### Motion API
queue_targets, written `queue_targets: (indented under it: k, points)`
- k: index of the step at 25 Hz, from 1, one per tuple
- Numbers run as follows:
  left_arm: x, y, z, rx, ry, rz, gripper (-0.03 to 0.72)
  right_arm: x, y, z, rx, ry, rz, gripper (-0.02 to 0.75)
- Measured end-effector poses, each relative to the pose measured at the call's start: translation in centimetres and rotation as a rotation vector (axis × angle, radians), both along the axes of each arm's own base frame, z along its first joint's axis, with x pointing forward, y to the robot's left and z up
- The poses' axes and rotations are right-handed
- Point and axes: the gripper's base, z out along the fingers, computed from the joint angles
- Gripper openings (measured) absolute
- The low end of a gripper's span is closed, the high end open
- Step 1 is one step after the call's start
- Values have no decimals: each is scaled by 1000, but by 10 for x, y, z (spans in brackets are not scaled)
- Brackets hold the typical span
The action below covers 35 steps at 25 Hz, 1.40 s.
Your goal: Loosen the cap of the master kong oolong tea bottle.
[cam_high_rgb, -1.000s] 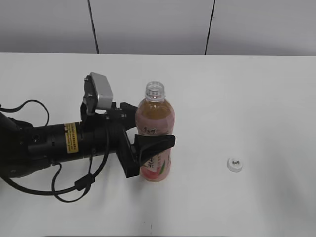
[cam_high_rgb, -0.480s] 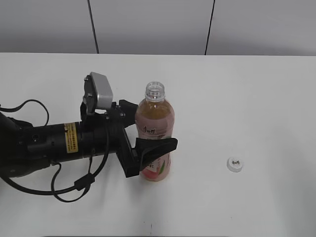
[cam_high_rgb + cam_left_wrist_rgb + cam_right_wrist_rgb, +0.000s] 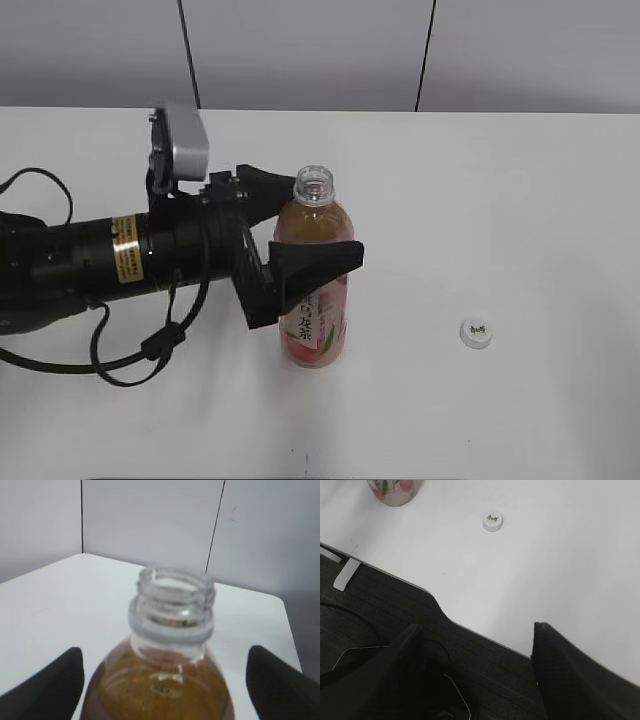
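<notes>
White bench (image 3: 520, 200) carries the master kong oolong tea bottle (image 3: 314, 280), upright, neck bare; the cap (image 3: 476, 333) lies apart to its right, logo up; left gripper (image 3: 300, 225) straddles the bottle's upper body, jaws spread, clear of it on both sides; right gripper (image 3: 477, 667) hangs off the bench edge, jaws released

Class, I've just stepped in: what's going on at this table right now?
The left tool sits open around the upper part of the upright oolong tea bottle, one finger on each side; the pictures don't settle whether the fingers touch it. The bottle's neck is open, with no cap on it. The white cap lies by itself on the white table, off to the bottle's right. The right tool hangs open over the table's near edge, holding nothing.
</notes>
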Motion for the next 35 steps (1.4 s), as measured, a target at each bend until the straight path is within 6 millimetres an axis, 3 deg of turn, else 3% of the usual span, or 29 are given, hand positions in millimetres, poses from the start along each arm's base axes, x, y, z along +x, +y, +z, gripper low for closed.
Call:
queue_targets:
  k: [18, 35]
  points:
    - [-12, 5, 69, -126, -71, 0, 591, 0, 0, 0, -1, 0, 1, 503]
    - [-38, 30, 146, -91, -106, 163, 591, 0, 0, 0, -1, 0, 1, 503]
